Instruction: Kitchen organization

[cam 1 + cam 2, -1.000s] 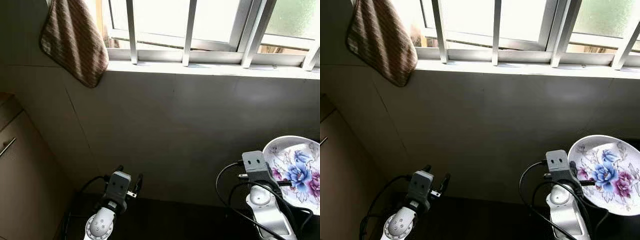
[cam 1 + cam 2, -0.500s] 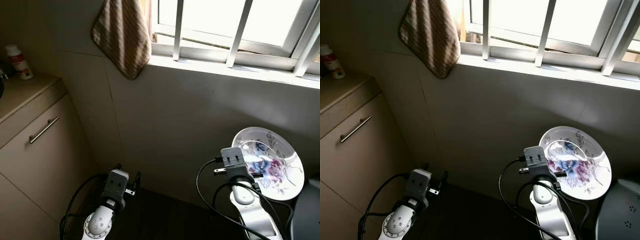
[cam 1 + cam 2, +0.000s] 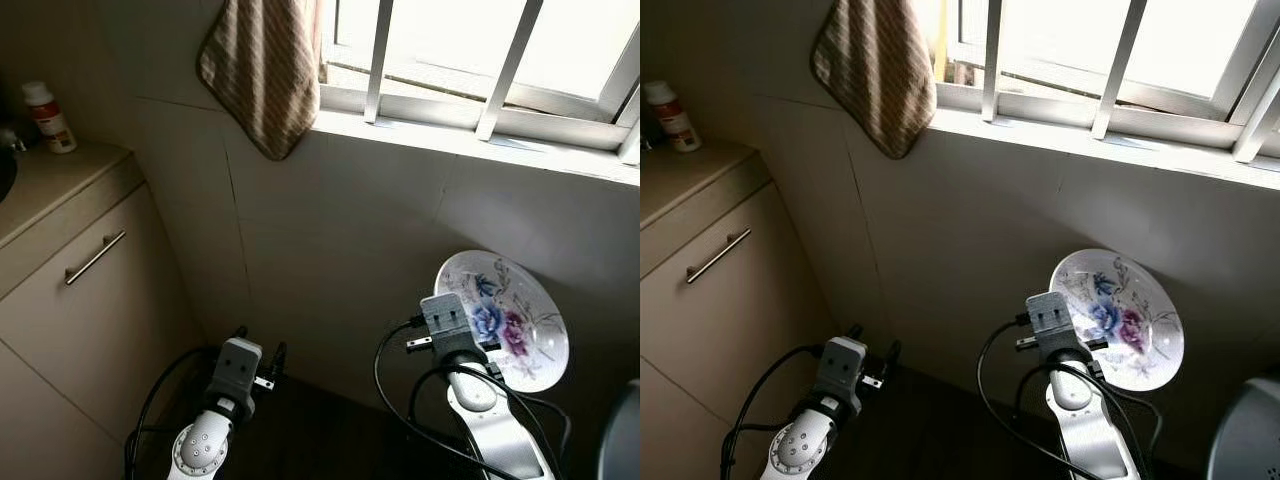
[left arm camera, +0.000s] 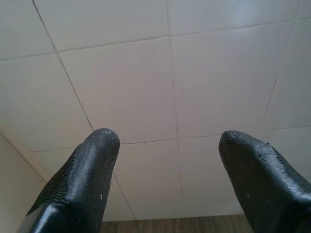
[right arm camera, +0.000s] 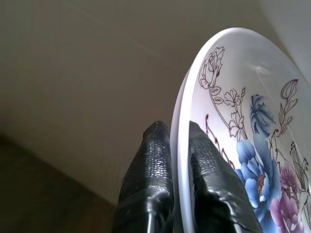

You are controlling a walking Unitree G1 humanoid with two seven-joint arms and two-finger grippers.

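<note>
While the robot faces a tiled wall under a barred window, the right gripper (image 5: 177,145) has the flowered plate (image 3: 510,315) pinched by its rim, one black finger on the back face and one on the painted face, clamped tight. In the left eye view the plate sits at about four o'clock from frame centre, standing out from the right wrist toward one o'clock, tilted up on edge with its blue and pink flowers turned toward the head camera. So the plate is not ahead of the gripper waiting to be fetched; it is already in the grip, rim deep between the fingers, with its broad disc fanning up and away beyond the fingertips.

The left gripper (image 4: 167,141) hangs low at seven o'clock, fingers spread wide with nothing between them, pointing at bare wall tiles.

Here is the relation that counts: the countertop (image 3: 45,185) lies away at nine to ten o'clock, over a cabinet with a bar handle (image 3: 95,257), a red-labelled bottle (image 3: 47,116) standing on it. That is the far side from the plate-carrying arm. The empty left arm is nearer the counter; the loaded right arm would, I judge, have to come across with a turn of the body.

A striped cloth (image 3: 262,70) hangs beside the window at twelve o'clock, well above both arms. At five o'clock, a grey rounded object (image 3: 1250,435) peeks in; what it is I can't say.
</note>
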